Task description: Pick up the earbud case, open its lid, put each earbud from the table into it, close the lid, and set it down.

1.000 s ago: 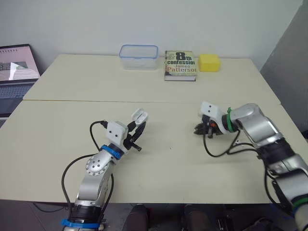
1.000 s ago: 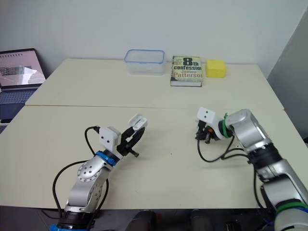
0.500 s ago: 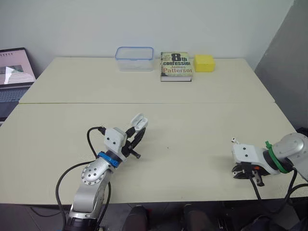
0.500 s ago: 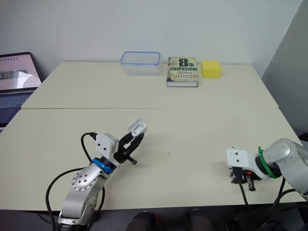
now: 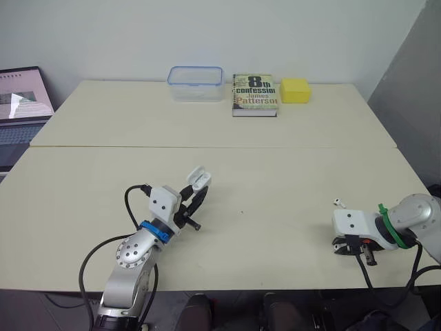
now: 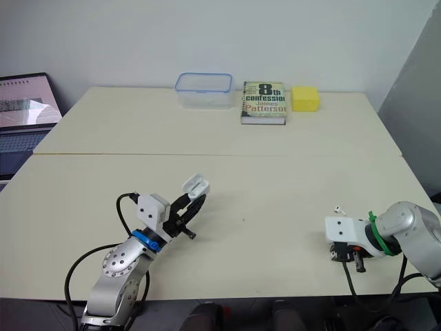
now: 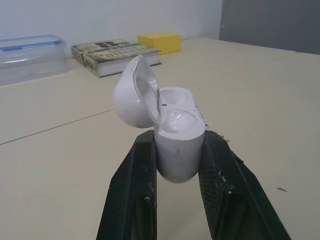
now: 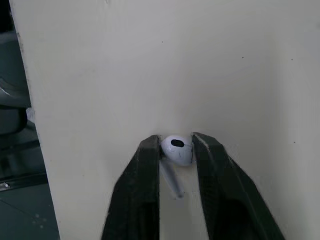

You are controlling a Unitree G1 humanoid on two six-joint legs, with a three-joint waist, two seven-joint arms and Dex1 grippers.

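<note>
1 white earbud case (image 7: 177, 135) with open lid, 2 small white earbuds (image 5: 337, 202), 1 clear blue-rimmed plastic box (image 5: 196, 83), 1 paperback book (image 5: 255, 94), 1 yellow block (image 5: 295, 89), 1 open laptop (image 5: 23, 103).

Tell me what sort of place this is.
Most likely an office or lab workroom: two plain beige tables pushed together, an open laptop off to the left, and a paperback book beside a clear plastic container near a bare white wall.

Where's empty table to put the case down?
The bare middle between left hand and right hand is free. Crowded: a small white bit beside the right hand, and the far edge with container, book, yellow block.
</note>
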